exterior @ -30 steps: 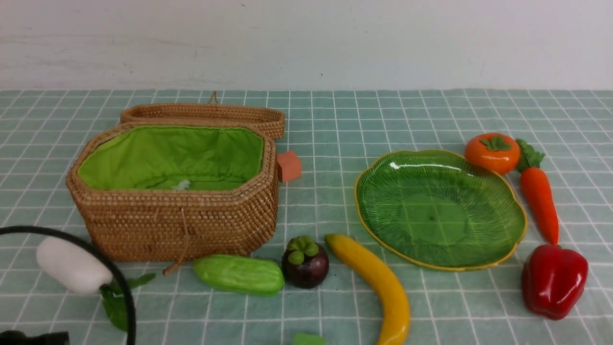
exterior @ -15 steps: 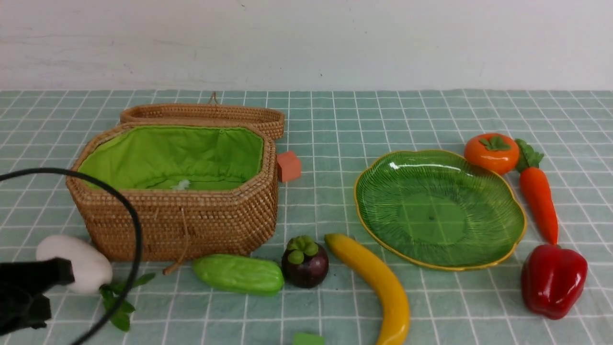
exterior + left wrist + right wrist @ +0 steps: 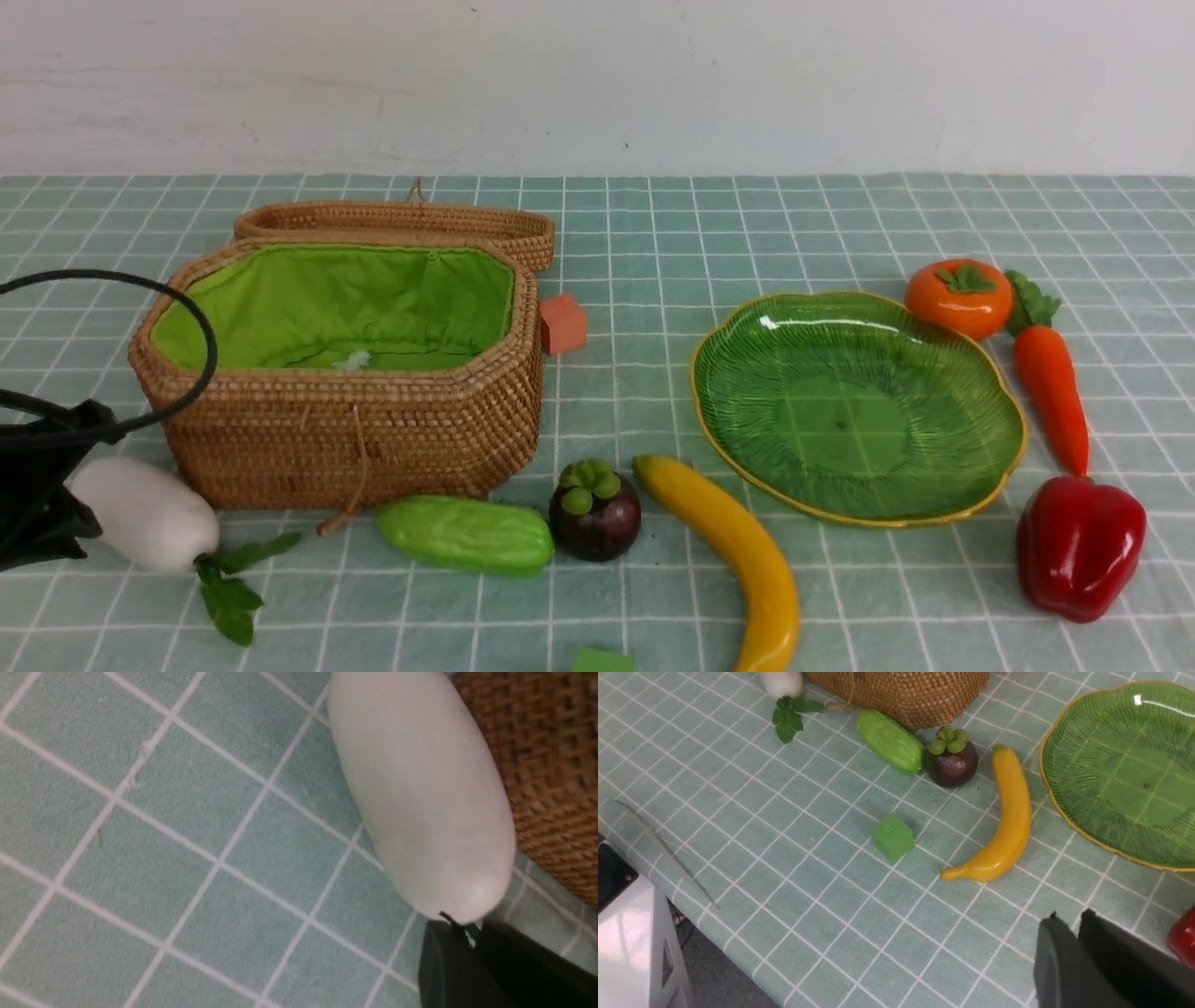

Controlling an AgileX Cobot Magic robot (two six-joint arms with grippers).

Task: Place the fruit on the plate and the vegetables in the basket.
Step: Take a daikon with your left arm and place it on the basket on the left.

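Note:
The white radish (image 3: 149,513) lies in front of the open wicker basket (image 3: 355,439), leaves toward the green gourd (image 3: 467,534). My left gripper (image 3: 65,504) sits at the radish's (image 3: 420,788) leafless end, jaws (image 3: 469,926) a narrow slit apart and holding nothing. The mangosteen (image 3: 595,511) and banana (image 3: 738,551) lie before the empty green plate (image 3: 840,411). The persimmon (image 3: 959,297) and carrot (image 3: 1050,383) are behind and right of it, and the red pepper (image 3: 1078,546) is in front. My right gripper (image 3: 1069,917) hovers near the pepper, jaws close together and empty.
A red block (image 3: 563,323) sits beside the basket, whose lid (image 3: 401,224) lies open behind it. A green block (image 3: 893,836) lies near the banana's tip. The left arm's black cable (image 3: 201,327) loops in front of the basket. The table's edge and a white cabinet (image 3: 630,952) lie toward me.
My left arm has come up from the bottom left corner to the radish's left end. The radish's leaves have not shifted. Everything else is unmoved.

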